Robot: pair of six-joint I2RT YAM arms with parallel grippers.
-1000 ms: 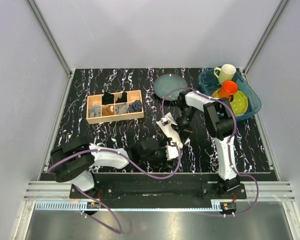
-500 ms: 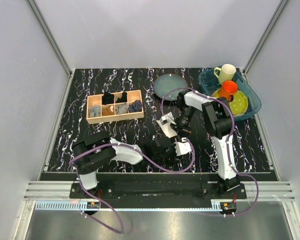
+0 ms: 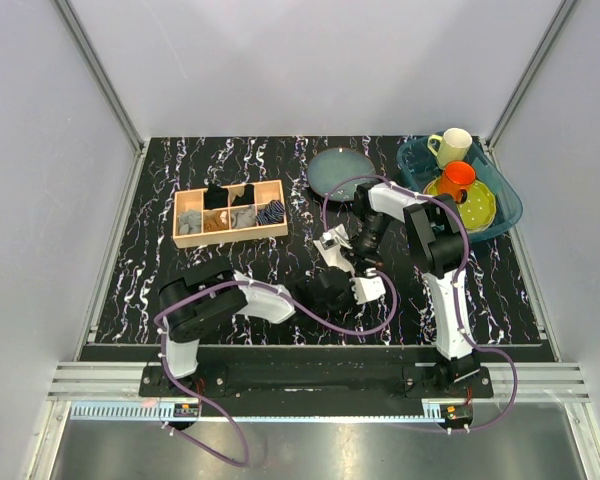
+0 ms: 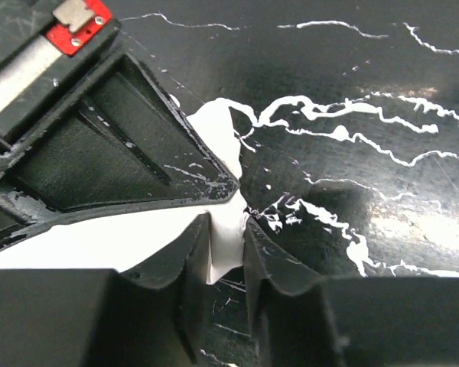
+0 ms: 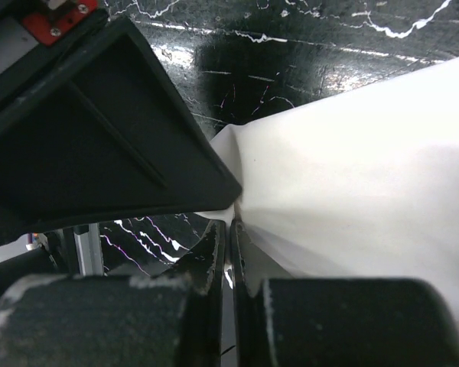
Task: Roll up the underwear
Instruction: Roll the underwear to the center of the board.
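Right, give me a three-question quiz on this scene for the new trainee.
1. True or false: the left gripper and the right gripper are both shut on the underwear.
2. What holds the orange cup? A left gripper; B teal bin; C right gripper.
3. Which gripper holds the underwear end nearer the arm bases?
Key: 1 true; 2 B; 3 left.
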